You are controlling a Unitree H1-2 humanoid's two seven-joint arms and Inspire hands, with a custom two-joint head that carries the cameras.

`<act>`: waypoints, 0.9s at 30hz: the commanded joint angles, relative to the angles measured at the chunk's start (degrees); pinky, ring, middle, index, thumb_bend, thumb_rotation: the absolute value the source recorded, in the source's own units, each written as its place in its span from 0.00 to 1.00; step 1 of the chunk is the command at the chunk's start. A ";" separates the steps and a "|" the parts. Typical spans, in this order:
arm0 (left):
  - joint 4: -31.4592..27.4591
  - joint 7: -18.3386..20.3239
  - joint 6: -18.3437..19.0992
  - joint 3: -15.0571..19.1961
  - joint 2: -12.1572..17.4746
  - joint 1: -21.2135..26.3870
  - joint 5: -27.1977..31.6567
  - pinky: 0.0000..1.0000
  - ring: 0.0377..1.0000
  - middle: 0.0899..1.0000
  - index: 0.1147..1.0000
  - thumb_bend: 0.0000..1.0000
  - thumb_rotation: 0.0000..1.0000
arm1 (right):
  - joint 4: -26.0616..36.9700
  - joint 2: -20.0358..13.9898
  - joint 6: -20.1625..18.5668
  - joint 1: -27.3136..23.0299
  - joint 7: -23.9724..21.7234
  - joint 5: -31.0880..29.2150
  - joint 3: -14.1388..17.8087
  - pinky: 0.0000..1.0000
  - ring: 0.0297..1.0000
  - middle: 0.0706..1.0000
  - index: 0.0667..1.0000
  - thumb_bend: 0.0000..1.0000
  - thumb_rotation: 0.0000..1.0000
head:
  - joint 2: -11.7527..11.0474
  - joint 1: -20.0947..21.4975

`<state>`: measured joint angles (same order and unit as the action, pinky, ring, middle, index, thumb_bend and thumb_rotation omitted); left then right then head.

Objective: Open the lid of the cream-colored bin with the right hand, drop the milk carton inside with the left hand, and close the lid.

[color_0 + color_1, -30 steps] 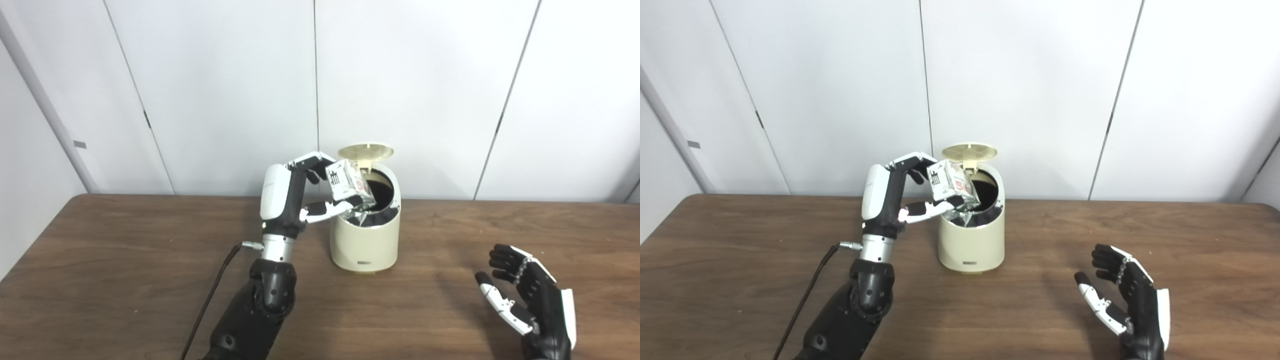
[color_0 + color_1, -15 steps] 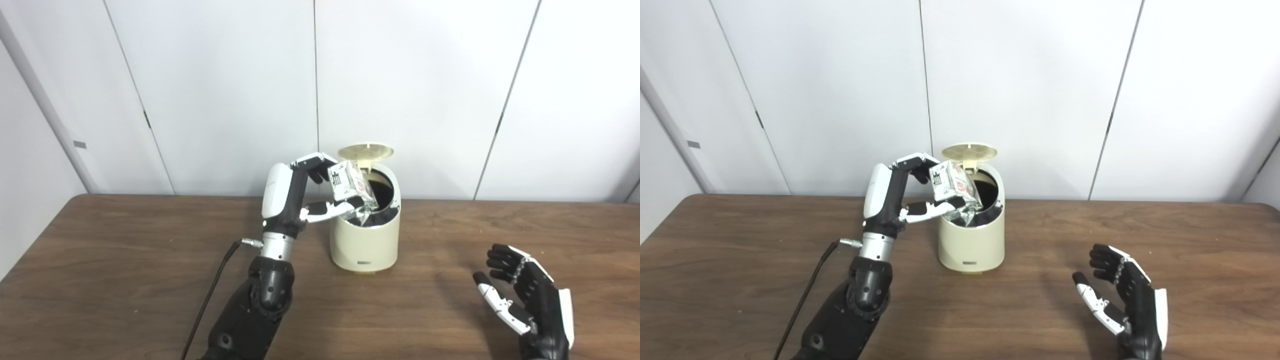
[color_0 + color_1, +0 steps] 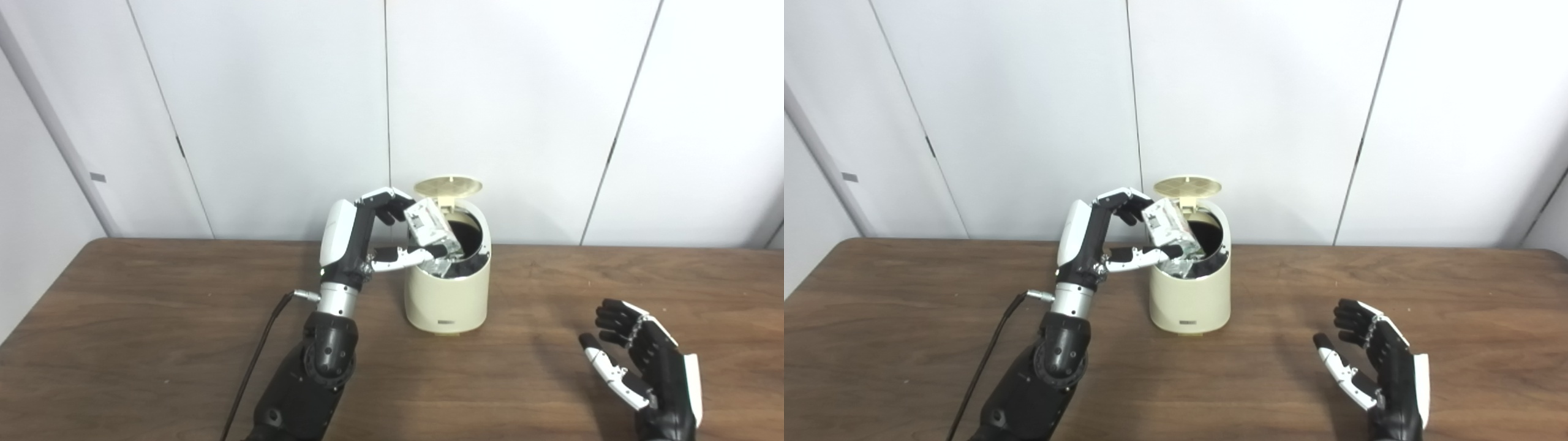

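Fingers [image 3: 387, 204] and thumb of the left hand [image 3: 367, 233] were wrapped around the milk carton [image 3: 429, 225], which was gripped from above and below near the middle of the frame. Tilted downward to the right, the carton was held over the left part of the open mouth of the cream-colored bin [image 3: 448, 294], its lower end dipped at or just inside the rim; whether it touched the rim could not be told. A dark interior was seen inside the bin. Its round lid [image 3: 448, 185] was raised upright at the back edge, hinged open, with the ribbed underside turned toward the camera. The bin was placed on a brown wooden table [image 3: 153, 343], a little right of centre, in front of a white panelled wall [image 3: 275, 92]. A black cable [image 3: 257, 361] was seen trailing from the left wrist toward the bottom edge of the frame. At the lower right of the frame, the right hand [image 3: 643, 367] was held just above the table, well apart from the bin, palm turned toward the left, its fingers spread and loosely curled, with nothing gripped in it.
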<state>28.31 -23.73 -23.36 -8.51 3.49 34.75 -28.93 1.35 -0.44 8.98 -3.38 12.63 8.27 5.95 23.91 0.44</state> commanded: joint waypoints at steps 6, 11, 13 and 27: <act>-2.22 -0.21 0.12 0.59 0.17 2.46 -0.15 0.48 0.52 0.48 0.48 1.00 0.40 | -1.11 0.99 1.03 0.63 0.42 0.60 -0.46 0.62 0.65 0.64 0.64 0.29 0.07 | 0.04 0.03; -2.68 0.78 1.13 0.77 0.20 2.29 0.16 0.49 0.53 0.50 0.49 1.00 0.44 | -0.80 1.06 0.54 0.72 0.41 0.58 -0.40 0.64 0.66 0.64 0.63 0.29 0.08 | 0.08 -0.03; -2.84 0.88 1.42 0.79 0.20 2.24 -0.01 0.49 0.54 0.50 0.49 1.00 0.45 | -0.71 0.95 0.47 0.76 0.38 0.73 -0.43 0.63 0.66 0.64 0.63 0.29 0.10 | 0.14 -0.08; -6.06 6.20 7.17 0.38 0.86 1.47 0.50 0.53 0.59 0.56 0.60 1.00 0.58 | -1.45 0.68 1.54 0.53 0.34 1.06 -0.42 0.62 0.65 0.64 0.63 0.28 0.07 | 0.14 -0.12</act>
<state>24.91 -18.65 -16.90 -8.00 3.75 34.41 -28.64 1.34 -0.43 9.05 -3.38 12.67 9.31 5.87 23.99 0.26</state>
